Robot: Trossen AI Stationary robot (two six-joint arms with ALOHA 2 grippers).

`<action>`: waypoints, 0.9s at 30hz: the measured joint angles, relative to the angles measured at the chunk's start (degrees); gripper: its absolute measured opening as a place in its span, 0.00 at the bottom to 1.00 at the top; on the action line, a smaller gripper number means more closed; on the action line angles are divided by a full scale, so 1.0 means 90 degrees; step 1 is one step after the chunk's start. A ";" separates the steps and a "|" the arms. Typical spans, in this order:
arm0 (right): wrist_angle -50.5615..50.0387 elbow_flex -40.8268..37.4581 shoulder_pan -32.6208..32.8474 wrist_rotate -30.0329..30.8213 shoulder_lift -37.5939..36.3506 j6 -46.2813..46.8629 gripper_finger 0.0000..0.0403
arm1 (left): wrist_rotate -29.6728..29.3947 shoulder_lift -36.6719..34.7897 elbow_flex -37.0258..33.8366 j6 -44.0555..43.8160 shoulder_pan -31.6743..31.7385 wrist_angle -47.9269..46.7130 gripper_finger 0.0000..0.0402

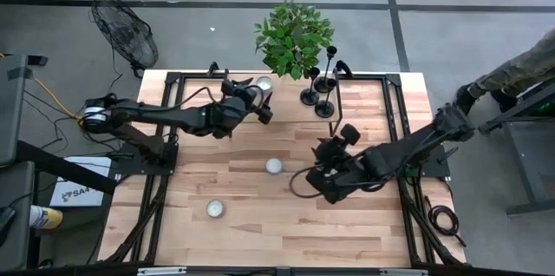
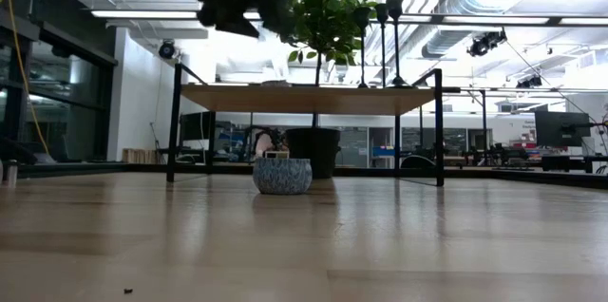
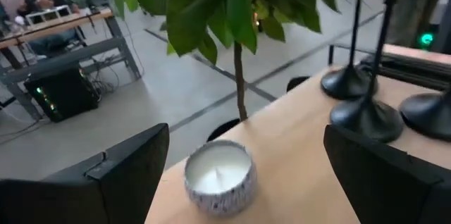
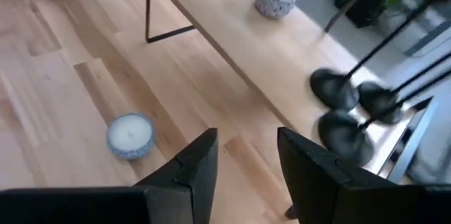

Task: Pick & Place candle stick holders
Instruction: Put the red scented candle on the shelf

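Three white candles sit in small round patterned pots. One (image 1: 264, 84) stands on the raised shelf (image 1: 364, 94) at the table's far edge, just beside the potted plant (image 1: 293, 37); a second (image 1: 274, 166) stands on the lower table top (image 1: 234, 224) near its middle; a third (image 1: 215, 209) is nearer the front edge.

The three black candle stick holders (image 1: 319, 94) stand clustered on the same shelf, on the other side of the plant from the shelf candle. Each is upright, its long thin stem vertical, flared base down and cup up.

The left gripper (image 1: 263, 102) hovers at the shelf candle with its fingers spread wide and nothing between them; its wrist camera shows the candle (image 3: 218, 175) framed between the two fingers, with the plant's trunk behind it and the holders' bases (image 3: 366, 115) off to one side. The right gripper (image 1: 323, 176) hangs over the lower table top, well apart from the plant, its fingers parted and empty.

Only the high view shows all three candles and both arms together. The low view shows one candle pot (image 2: 282, 175) on the table, the shelf edge-on above it, and the holders' stems rising beside the plant's leaves. The right wrist view shows the middle candle (image 4: 130, 136) and the holders' bases (image 4: 345, 111) from above.
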 joint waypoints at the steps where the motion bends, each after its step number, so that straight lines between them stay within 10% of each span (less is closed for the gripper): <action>1: 0.0251 -0.0331 0.0020 -0.0024 -0.0227 0.0026 0.35 | 0.0002 -0.0085 -0.0005 0.0037 -0.0023 -0.0078 0.93; 13: 0.4831 -0.4651 -0.0069 -0.0958 -0.3329 -0.1356 0.35 | 0.0175 -0.1046 0.0002 -0.0547 -0.0763 -0.1986 0.93; 27: 0.6467 -0.7233 -0.0074 -0.1711 -0.5714 -0.2494 0.35 | 0.0269 -0.1642 0.0000 -0.2531 -0.2383 -0.4247 0.93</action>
